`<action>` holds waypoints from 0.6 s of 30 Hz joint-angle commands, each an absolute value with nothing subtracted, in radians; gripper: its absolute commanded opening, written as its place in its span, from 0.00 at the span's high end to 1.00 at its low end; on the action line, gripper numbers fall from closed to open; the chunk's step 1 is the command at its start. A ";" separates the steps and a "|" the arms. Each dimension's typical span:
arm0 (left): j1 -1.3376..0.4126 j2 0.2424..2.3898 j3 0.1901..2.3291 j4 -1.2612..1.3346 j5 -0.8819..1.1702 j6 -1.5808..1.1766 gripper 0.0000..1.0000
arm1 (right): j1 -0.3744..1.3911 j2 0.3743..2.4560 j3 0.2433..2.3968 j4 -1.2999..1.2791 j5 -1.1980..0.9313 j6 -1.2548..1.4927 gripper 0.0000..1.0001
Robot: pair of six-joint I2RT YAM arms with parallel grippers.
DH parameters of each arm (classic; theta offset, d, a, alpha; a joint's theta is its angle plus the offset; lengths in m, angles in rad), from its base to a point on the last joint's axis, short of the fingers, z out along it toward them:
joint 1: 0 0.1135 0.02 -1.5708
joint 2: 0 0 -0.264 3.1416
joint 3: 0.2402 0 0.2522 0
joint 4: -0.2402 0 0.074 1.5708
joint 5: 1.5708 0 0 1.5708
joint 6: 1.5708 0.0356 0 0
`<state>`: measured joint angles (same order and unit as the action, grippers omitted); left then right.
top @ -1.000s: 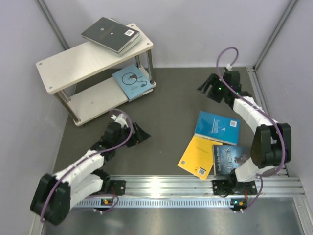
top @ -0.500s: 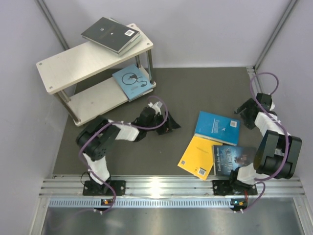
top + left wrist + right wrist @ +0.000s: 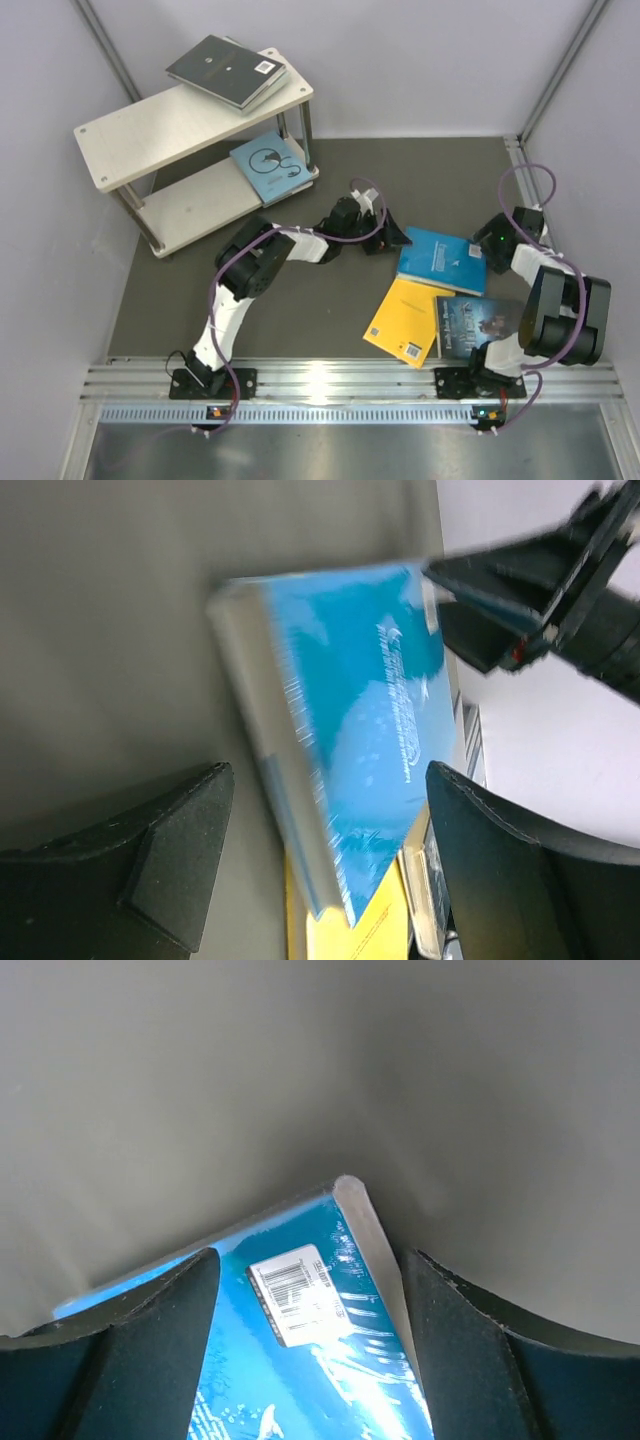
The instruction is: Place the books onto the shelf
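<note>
A bright blue book [image 3: 443, 260] lies flat on the dark mat, partly over a yellow book [image 3: 403, 320], with a dark blue picture-covered book [image 3: 478, 325] beside that. My left gripper [image 3: 396, 240] is open at the blue book's left edge; the blue book [image 3: 360, 720] has one corner between the fingers, untouched. My right gripper [image 3: 490, 242] is open at its right corner, and the barcoded corner of the blue book [image 3: 300, 1360] sits between the fingers [image 3: 470, 1340]. The shelf [image 3: 150, 125] carries dark books [image 3: 228, 70] on top and a light blue book [image 3: 268, 165] on its lower board.
The shelf stands at the back left against the wall. Grey walls close in the mat on the left, back and right. The right gripper [image 3: 540, 590] shows at the top right of the left wrist view. An aluminium rail [image 3: 340, 380] runs along the near edge.
The left arm swung right from beside the shelf to the blue book's left edge. The right arm came forward from the back right to the book's right corner. The books have not moved.
</note>
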<state>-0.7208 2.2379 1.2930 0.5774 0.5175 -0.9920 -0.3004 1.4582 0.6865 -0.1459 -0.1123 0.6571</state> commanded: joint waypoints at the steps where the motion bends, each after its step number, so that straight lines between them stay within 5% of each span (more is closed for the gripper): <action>1: -0.764 2.273 1.333 0.483 0.558 -0.919 0.16 | -0.181 1.546 0.604 -0.134 -0.195 0.692 0.27; 9: -0.770 2.306 1.194 0.733 0.660 -1.029 0.31 | -0.054 1.508 0.617 -0.156 -0.103 0.709 0.32; 11: -0.770 2.306 1.161 0.776 0.664 -1.057 0.44 | -0.043 1.508 0.618 -0.153 -0.110 0.709 0.32; 14: -0.769 2.289 1.137 0.804 0.655 -1.066 0.79 | -0.022 1.511 0.624 -0.149 -0.112 0.710 0.33; 15: -0.767 2.280 1.129 0.810 0.652 -1.068 0.98 | -0.014 1.509 0.626 -0.150 -0.113 0.709 0.33; 18: -0.761 2.232 1.069 0.842 0.644 -1.071 1.00 | -0.008 1.487 0.646 -0.166 -0.114 0.698 0.32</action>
